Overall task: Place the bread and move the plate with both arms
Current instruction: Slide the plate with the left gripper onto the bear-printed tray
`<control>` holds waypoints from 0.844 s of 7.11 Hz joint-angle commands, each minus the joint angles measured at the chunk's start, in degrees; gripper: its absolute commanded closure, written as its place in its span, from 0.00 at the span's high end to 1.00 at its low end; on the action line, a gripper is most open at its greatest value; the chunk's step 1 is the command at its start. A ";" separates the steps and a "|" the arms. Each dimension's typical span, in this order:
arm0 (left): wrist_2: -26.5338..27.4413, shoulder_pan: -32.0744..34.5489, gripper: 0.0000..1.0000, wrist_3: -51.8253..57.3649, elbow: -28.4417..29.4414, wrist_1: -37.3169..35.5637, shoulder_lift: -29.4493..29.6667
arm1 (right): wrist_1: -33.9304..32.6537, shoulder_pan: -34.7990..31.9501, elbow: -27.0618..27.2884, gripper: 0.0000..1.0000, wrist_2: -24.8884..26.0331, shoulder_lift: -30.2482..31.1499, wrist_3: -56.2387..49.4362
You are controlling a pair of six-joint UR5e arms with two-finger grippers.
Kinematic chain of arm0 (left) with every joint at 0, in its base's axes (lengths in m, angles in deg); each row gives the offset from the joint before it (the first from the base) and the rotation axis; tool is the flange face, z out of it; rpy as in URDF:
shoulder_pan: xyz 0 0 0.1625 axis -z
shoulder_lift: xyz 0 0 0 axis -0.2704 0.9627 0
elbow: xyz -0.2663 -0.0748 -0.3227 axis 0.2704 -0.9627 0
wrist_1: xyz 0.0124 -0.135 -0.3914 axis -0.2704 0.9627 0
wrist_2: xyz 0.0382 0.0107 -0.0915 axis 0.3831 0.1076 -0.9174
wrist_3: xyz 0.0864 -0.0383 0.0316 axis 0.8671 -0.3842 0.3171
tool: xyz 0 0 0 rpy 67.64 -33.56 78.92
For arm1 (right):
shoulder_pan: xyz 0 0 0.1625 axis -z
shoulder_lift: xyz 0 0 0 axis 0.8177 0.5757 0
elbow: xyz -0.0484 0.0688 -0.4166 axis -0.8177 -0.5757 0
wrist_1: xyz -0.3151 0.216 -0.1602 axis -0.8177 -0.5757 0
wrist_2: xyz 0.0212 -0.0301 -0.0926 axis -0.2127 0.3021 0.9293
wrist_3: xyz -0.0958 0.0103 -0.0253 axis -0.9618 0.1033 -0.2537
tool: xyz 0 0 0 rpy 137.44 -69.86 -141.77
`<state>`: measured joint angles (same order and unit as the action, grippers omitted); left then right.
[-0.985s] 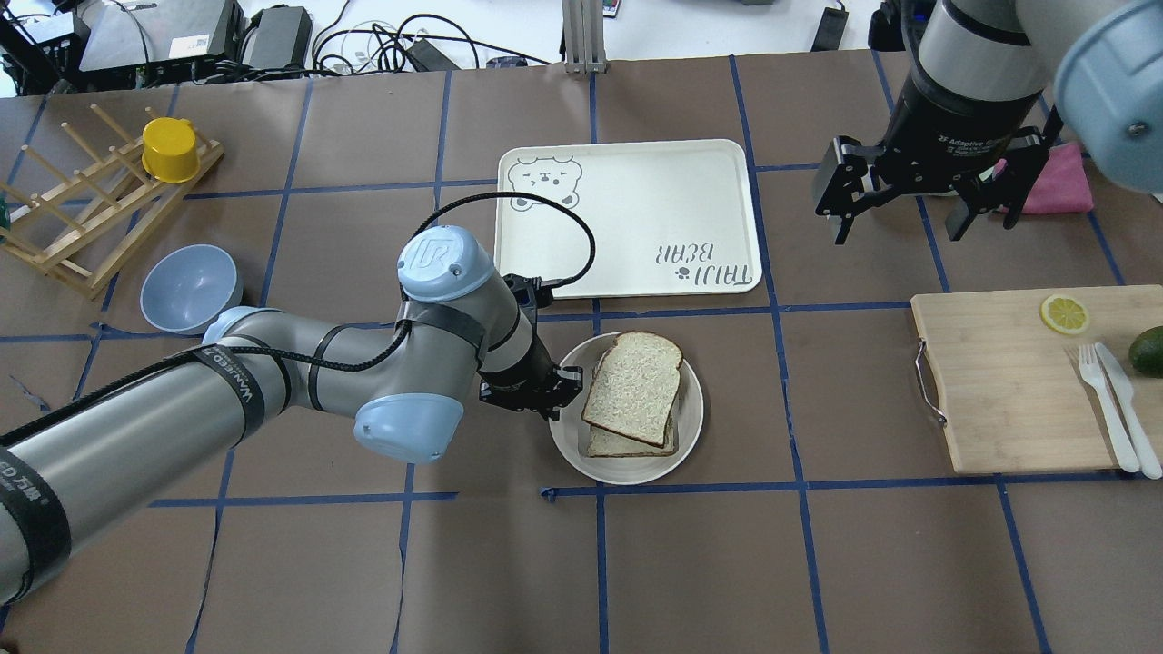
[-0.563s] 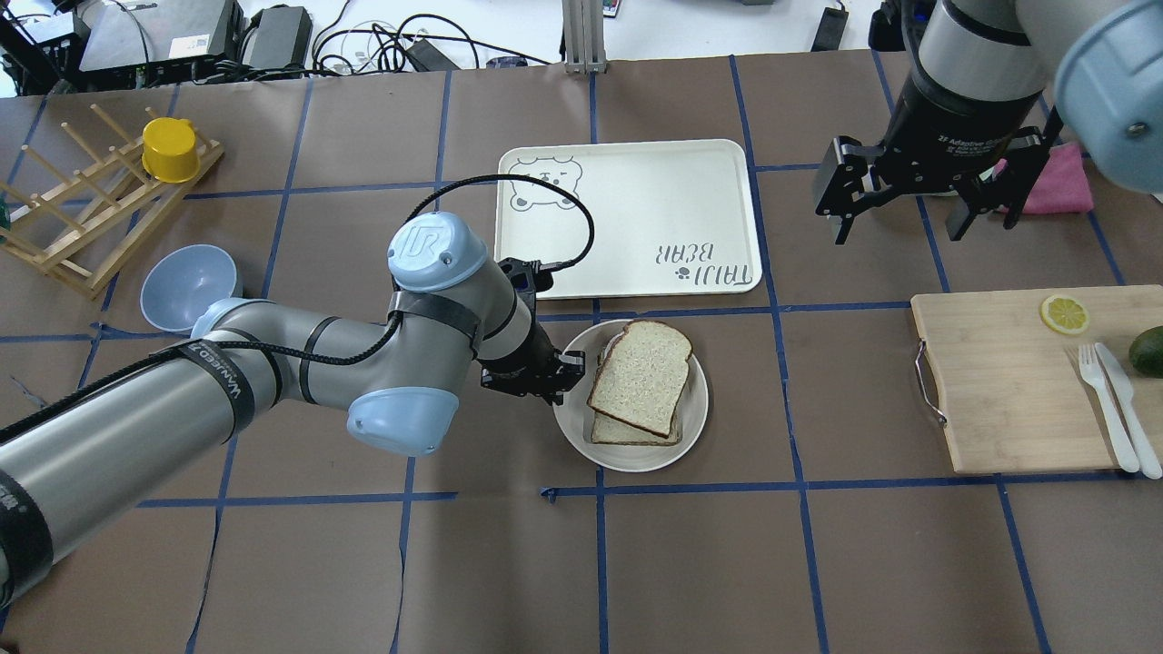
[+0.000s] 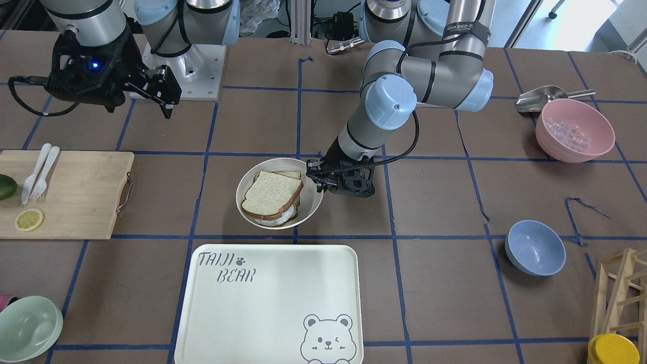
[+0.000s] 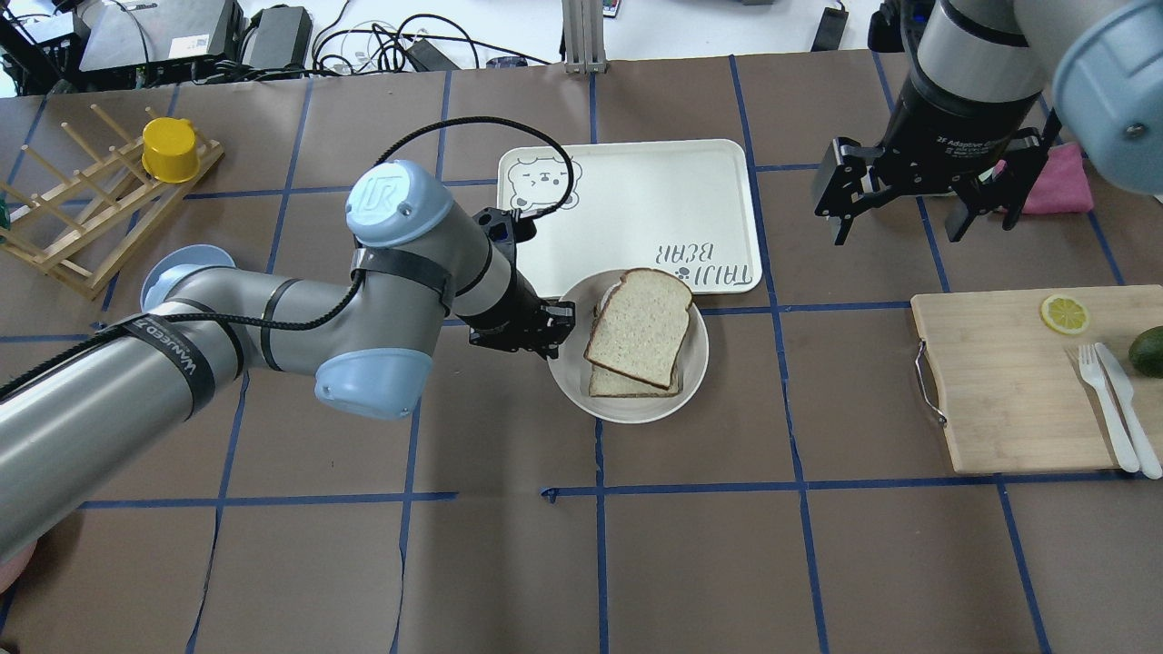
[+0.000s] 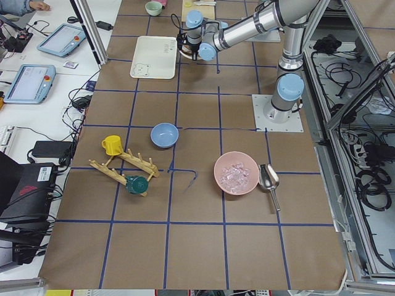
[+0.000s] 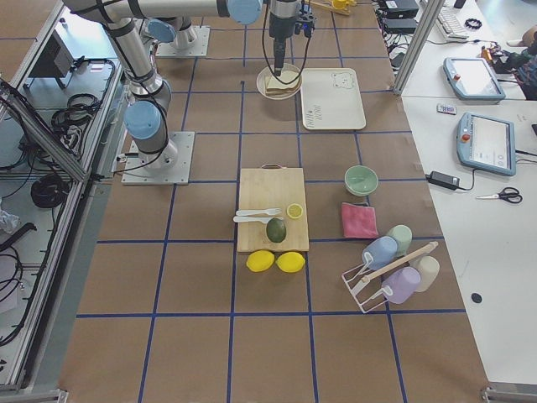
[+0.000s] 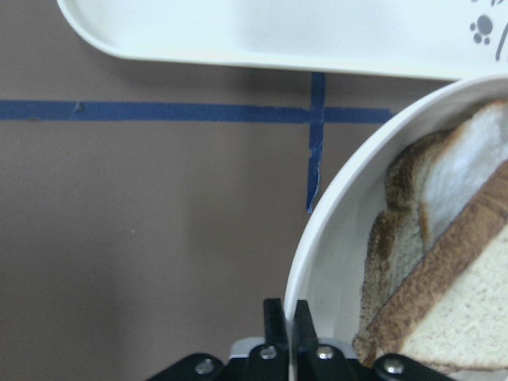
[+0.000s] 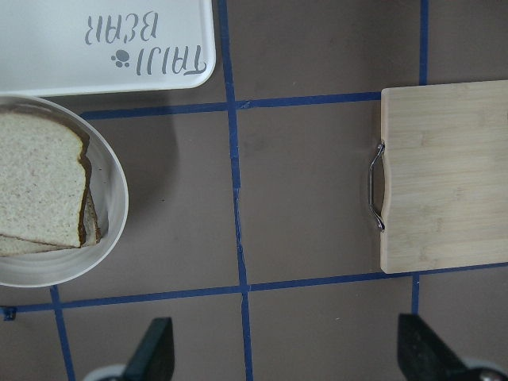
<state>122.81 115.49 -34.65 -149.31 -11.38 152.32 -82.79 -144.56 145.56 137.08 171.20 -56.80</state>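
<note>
The bread, a brown-crusted slice, lies on top of a smaller slice on the round cream plate. It also shows in the front view on the plate. My left gripper is shut on the plate's left rim, and the left wrist view shows its fingers pinching the rim. The plate seems held well above the table, with its far rim over the tray's near edge. My right gripper is open and empty, high at the right; its wrist view looks down on the plate.
The cream bear tray lies just beyond the plate. A wooden cutting board with a lemon slice, fork, knife and avocado is at the right. A blue bowl, a dish rack and a pink cloth stand further out.
My left gripper has carried the plate with the bread away from the robot, up to the tray's near edge. The right arm has not moved.
</note>
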 commanded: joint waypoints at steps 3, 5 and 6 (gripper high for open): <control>0.37 -4.79 0.00 1.03 23.81 12.11 9.36 | 0.05 0.06 0.15 1.00 0.07 0.02 -0.07; 4.09 -4.79 0.00 3.22 33.41 12.32 18.84 | 0.05 0.06 0.15 1.00 0.07 -0.07 0.02; 3.49 -4.70 0.00 2.18 35.28 12.23 22.20 | -0.04 0.06 0.15 1.00 0.07 0.02 -0.07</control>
<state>125.98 110.73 -31.99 -117.44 0.77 170.05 -82.76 -144.50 145.71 137.14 171.19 -56.81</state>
